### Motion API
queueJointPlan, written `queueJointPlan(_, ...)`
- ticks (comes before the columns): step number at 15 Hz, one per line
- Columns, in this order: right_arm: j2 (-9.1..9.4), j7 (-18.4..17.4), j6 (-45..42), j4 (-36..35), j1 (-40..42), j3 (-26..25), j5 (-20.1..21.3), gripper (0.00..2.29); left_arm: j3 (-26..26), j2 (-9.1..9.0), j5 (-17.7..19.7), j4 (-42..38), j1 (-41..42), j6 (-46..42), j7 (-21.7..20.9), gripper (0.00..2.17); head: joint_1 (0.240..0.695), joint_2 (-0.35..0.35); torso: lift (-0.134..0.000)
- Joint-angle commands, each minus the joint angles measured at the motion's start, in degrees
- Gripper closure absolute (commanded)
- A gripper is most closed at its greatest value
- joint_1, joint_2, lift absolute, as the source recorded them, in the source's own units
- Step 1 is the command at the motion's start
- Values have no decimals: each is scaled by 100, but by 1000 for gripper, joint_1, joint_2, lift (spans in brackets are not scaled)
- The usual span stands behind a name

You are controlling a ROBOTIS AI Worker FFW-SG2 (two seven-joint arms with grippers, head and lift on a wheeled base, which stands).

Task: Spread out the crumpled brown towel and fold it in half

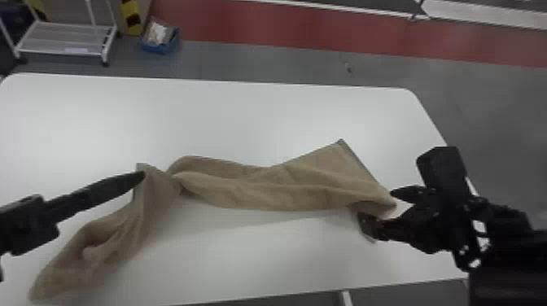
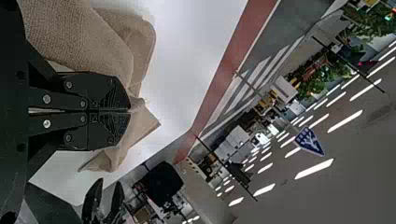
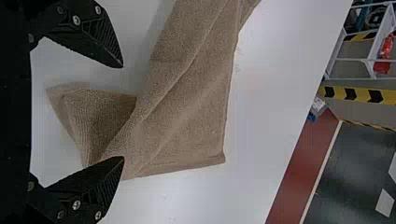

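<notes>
Brown towel (image 1: 264,195): light, soft, floppy, prob. not slippery, nothing fragile; it'll bunch if pushed & droop wherever unsupported. It runs from lower left of the head view to right of centre, twisted & rumpled, on the white table (image 1: 264,118), w/ a bit by the L gripper apparently lifted.

Best hold = hem or corner, thin pinch, min. layers; a mid-cloth grab would just gather folds. At the right end, the folded tip (image 1: 384,206) is handiest but may be doubled, so risk of pinching extra cloth. Far corner (image 1: 340,146), higher up & right of centre, looks flatter, prob. a cleaner pick.

L gripper (image 2: 130,111), mid-left of the head view: fingers closed tight, pinching a small bit of towel nr the edge; grip looks OK.

R gripper (image 3: 123,112), at right of the head view: fingers wide apart, nothing clamped, one either side of the folded tip, approx. Contact w/ cloth unclear from these angles; could be just touching, can't say for sure.
</notes>
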Motion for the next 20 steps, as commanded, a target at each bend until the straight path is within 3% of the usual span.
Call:
queueJointPlan(1, -74, 340, -1, -9, 5, 112, 372, 218, -4, 3, -32, 69, -6, 0, 8, 1150, 695, -170, -125)
queueJointPlan(3, -100, 613, -1, 0, 84, 244, 706, 218, -4, 12, -41, 130, -59, 0, 8, 1153, 695, -163, -125)
queueJointPlan(8, -170, 912, 157, 8, 233, 156, 1014, 262, -39, 12, -59, 245, -112, 0, 8, 1153, 695, -171, -125)
queueJointPlan(20, -232, 973, 210, 597, 84, 112, 1137, 414, -162, 3, -138, 245, -85, 0, 17, 1150, 695, -228, -125)
